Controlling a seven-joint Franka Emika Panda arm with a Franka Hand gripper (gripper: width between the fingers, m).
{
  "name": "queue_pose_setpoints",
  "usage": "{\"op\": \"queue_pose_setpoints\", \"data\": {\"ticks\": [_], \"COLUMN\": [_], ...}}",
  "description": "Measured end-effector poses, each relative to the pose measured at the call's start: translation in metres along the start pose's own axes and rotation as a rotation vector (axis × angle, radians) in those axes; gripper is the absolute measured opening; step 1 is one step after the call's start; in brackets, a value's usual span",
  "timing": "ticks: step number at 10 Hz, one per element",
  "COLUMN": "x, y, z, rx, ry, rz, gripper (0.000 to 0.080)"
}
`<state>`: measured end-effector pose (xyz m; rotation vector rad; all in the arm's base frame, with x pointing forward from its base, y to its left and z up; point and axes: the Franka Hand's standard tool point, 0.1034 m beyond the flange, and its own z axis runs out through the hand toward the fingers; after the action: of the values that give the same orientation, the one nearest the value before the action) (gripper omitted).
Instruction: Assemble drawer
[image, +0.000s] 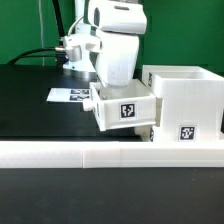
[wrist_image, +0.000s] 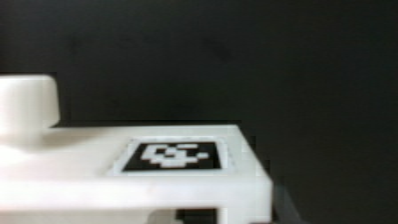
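The small drawer box (image: 125, 110) sits directly beneath the claw (image: 118, 82), slightly tilted, its end against the cube casing (image: 187, 98) beside the claw. The claw is most likely clamped on the box wall. Judged rigid, light, smooth plastic — likely slippery. Clamp across one thin side wall.

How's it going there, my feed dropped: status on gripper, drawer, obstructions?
Gripper down on small box, most likely gripping it. Box up against casing, most of it outside. Border wall close in front, not blocking.
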<state>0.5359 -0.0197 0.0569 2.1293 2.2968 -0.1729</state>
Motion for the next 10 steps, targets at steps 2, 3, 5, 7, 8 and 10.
{"op": "queue_pose_setpoints", "data": {"ticks": [2,3,5,7,8,10], "x": [0.0006,0.0015,0.0044,0.0044,0.0043,0.0049], "y": [0.0017,0.0021,0.0029,0.0032,0.0036,0.0034], "z": [0.0001,-0.0001,-0.0006,-0.001,-0.0012,0.0005], "rx": [-0.002,-0.003,-0.004,-0.005,-0.006,-0.005], "ry": [0.001,0.002,0.004,0.004,0.003,0.005], "rz": [-0.001,-0.002,-0.006,-0.01,-0.012,-0.024], "gripper": [0.0047,0.0047,0.0047,0.0047,0.0047,0.0047]}}
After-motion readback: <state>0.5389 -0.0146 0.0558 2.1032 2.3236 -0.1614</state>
